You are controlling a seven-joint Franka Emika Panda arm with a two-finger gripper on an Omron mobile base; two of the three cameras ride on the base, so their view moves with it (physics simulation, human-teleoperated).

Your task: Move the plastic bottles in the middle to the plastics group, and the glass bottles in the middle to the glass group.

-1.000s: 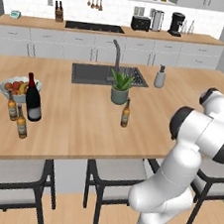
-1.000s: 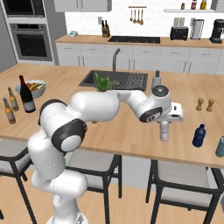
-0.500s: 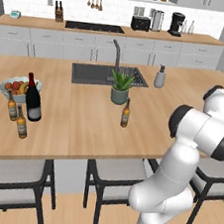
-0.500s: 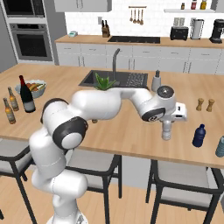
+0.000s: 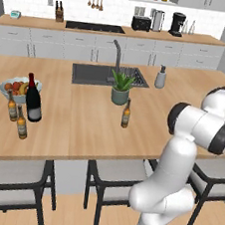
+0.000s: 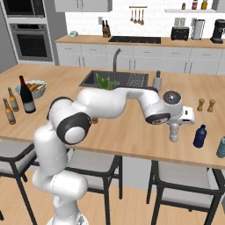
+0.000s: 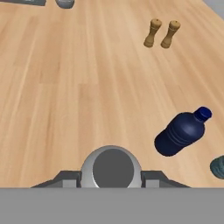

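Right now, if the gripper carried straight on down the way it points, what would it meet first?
The gripper points down, shut on the clear water bottle. Going on, it would likely press that bottle onto the wooden counter, beside the dark blue bottle.

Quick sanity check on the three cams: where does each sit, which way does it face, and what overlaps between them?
Left base view: behind the arm on its left, facing forward and down over the island toward the wine bottle and sink; white arm at lower right.
Right base view: behind on its right; arm sweeps from lower left to the water bottle beside the dark blue bottle.
Hand view: looks down along the pincer, shut on the water bottle's top.
Shared: right base and hand views both show the dark blue bottle and the shakers.
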